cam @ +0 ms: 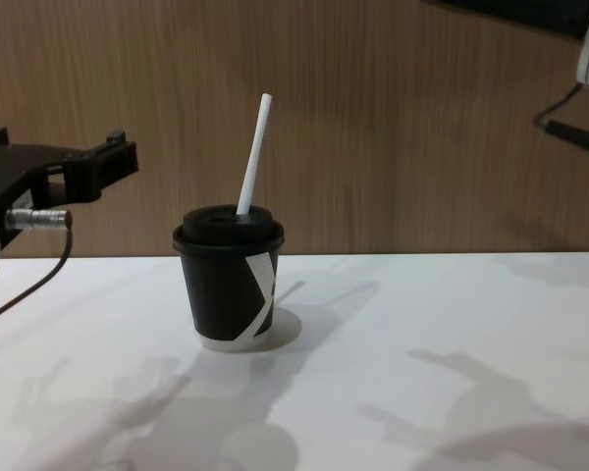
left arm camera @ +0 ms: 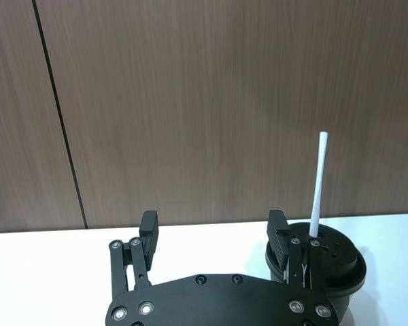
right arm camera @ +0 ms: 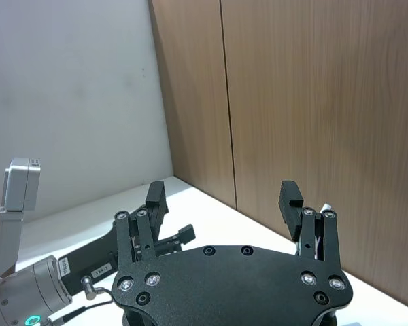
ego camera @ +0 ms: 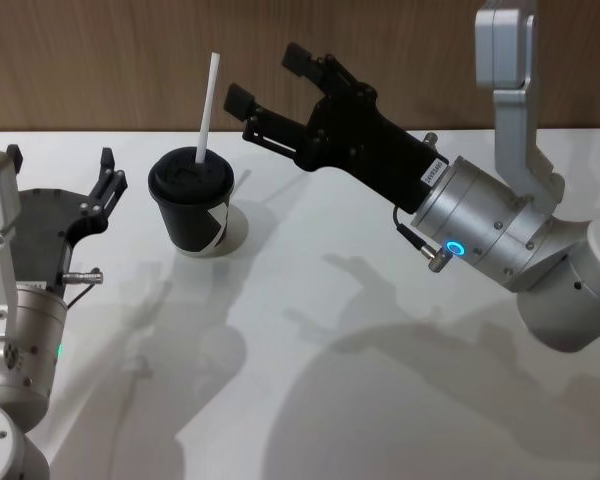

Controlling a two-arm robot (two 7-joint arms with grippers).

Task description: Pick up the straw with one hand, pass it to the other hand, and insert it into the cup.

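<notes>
Two open end effectors, left [ego camera: 108, 178] and right [ego camera: 270, 85], flank the cup [ego camera: 195, 207] on a white table [ego camera: 380, 330] before wood panelling [cam: 402, 118].

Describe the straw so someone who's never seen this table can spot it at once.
On the white table before the wood-panelled wall stands one black paper cup with a domed lid. The straw rises from that lid, leaning slightly. It is the only thin white tube here; both grippers nearby are black and open.
</notes>
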